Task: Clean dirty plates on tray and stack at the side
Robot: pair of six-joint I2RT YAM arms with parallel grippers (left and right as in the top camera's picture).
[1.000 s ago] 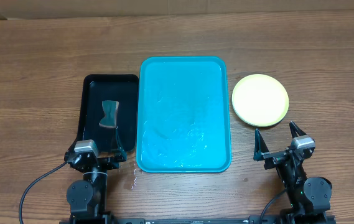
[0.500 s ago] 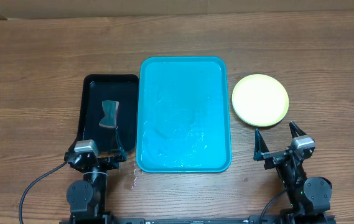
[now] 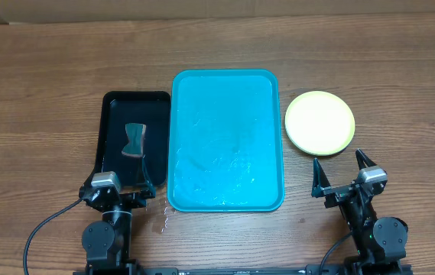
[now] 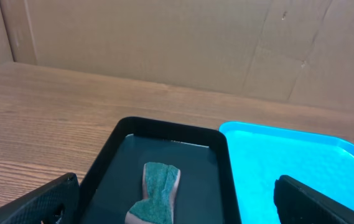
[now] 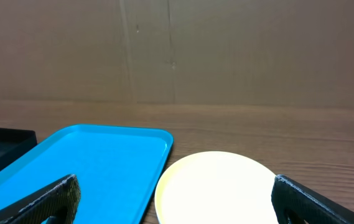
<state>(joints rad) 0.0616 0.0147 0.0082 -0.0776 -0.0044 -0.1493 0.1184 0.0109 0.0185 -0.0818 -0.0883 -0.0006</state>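
**Q:** Where does everything lie, and what could go wrong from here?

**Me:** From my left: the sponge lies in the black tray. The tray beside it looks bare but for wet streaks. The plates sit stacked on the table just right of it, with a pale yellow-green one on top. How many lie under it I cannot tell. I judge the job about done.

The risks are small ones. My left pincer sits right at the black tray's near rim, so a careless push to the right would shove that tray into the blue one. My right pincer points at the stack, and a low advance would knock the plates askew.

**Q:** And how are your arms set?

**Me:** Both sit folded low at the near edge of the table, wrists level, looking along the tabletop. Each pincer stands wide apart and holds nothing. The left frames the sponge. The right frames the tray's corner and the stack.
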